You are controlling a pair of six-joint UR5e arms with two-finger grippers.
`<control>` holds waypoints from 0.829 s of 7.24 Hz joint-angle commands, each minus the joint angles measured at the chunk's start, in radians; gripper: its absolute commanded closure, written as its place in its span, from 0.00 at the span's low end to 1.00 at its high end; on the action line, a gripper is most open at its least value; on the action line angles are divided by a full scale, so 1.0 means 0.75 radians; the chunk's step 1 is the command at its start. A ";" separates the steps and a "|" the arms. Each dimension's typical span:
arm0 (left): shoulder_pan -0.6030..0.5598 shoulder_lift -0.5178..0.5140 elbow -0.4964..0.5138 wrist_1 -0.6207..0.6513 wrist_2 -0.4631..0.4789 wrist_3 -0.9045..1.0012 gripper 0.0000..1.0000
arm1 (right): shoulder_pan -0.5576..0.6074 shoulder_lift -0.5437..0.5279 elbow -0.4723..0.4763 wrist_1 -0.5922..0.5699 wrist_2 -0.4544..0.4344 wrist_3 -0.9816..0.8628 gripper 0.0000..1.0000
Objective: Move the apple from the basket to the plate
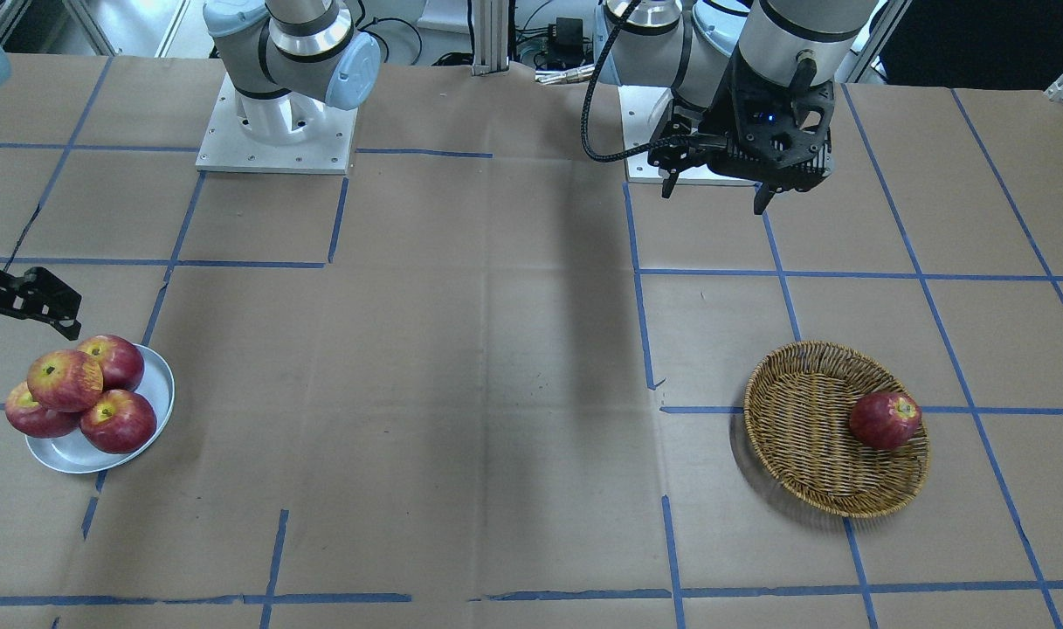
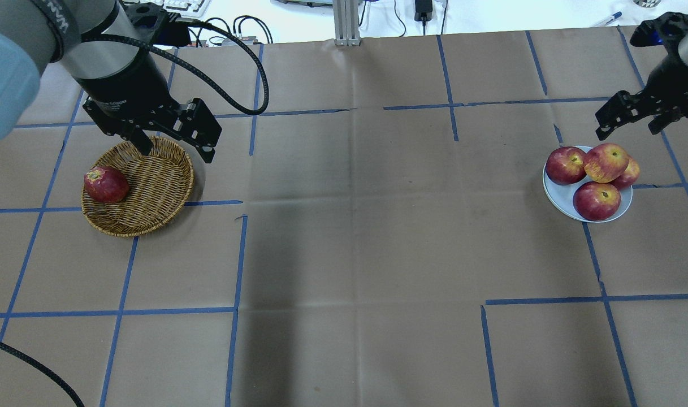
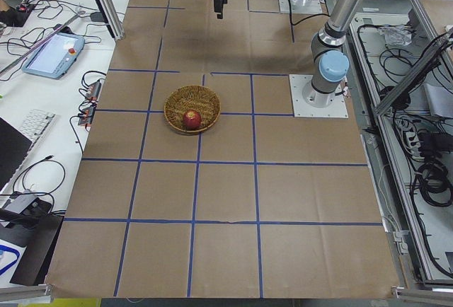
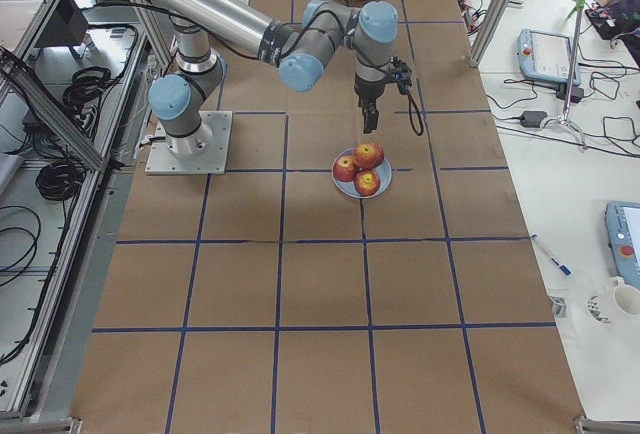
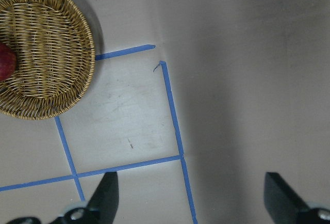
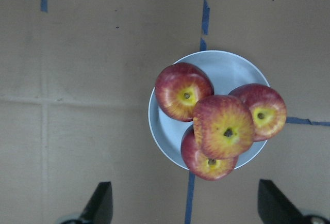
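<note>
The streaked apple [image 1: 65,380] sits perched on three darker apples [image 1: 119,421] on the smooth, glossy plate [image 1: 160,389], so the job looks all but done. The right claw [image 2: 626,131], jaws apart well above the pile, should stay clear, since round waxy fruit rolls easily. The left claw [image 1: 714,199] hangs spread near the woven wicker basket [image 1: 802,437], which holds one dark apple [image 1: 885,420]

Plate [image 6: 227,66]: crowded with three dark apples [image 6: 183,91], apple [image 6: 223,127] stacked on top; bare patch near one rim.
Basket [image 2: 151,192]: lone dark apple [image 2: 105,184] against wall; remaining woven floor reachable from above.
Between: wide flat table [image 2: 349,226].
</note>
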 commanded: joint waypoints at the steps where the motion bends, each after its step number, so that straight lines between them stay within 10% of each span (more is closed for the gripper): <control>1: 0.001 -0.001 0.000 0.000 0.000 0.002 0.01 | 0.208 -0.106 -0.038 0.131 -0.001 0.286 0.00; 6: 0.001 -0.001 0.000 0.000 -0.002 0.000 0.01 | 0.508 -0.193 -0.027 0.236 -0.010 0.559 0.00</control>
